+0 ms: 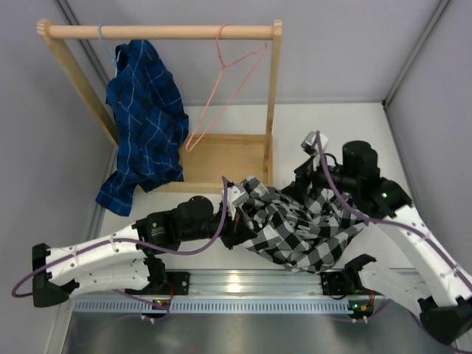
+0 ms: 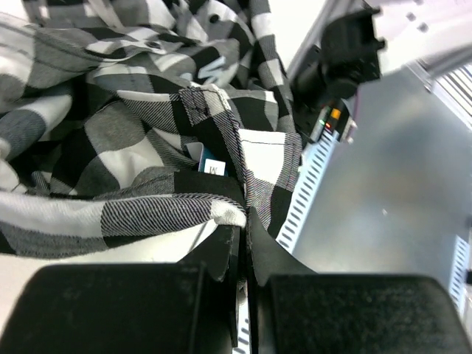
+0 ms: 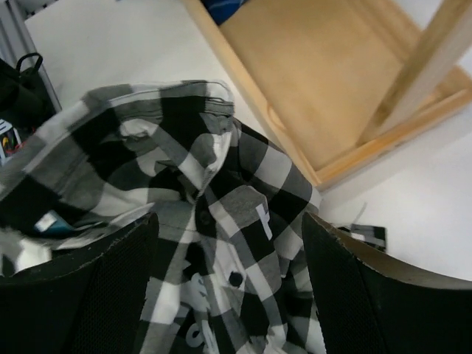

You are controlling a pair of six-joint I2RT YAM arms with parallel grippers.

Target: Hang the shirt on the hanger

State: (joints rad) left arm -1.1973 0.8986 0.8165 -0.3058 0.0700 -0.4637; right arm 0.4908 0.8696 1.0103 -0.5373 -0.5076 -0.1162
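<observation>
**Shirt** [image 1: 295, 228]: black-and-white check, lying crumpled on the tabletop [image 1: 332, 125] between the two arms, just in front of the wooden rack [image 1: 274, 96]. Collar, label and buttons are seen in the wrist views. No part of it is placed on the hanger.

**Hanger** [image 1: 228, 81]: thin pink wire, hooked over the right end of the rail [image 1: 158, 32], hanging tilted and bare, well apart from the shirt.

**Left pincer** [image 2: 242, 236]: fingers are pressed together, with a folded hem of the shirt pinched between them at the garment's left edge.

**Right pincer** [image 3: 228, 221]: fingers are spread wide, held high over the collar area. Fabric is seen between them, but no grip on it is shown.

**Blue shirt** [image 1: 144, 125]: dark blue with a thin white grid, hung at the left end of the rail, its lower part draped onto the base board [image 1: 221, 158].
</observation>
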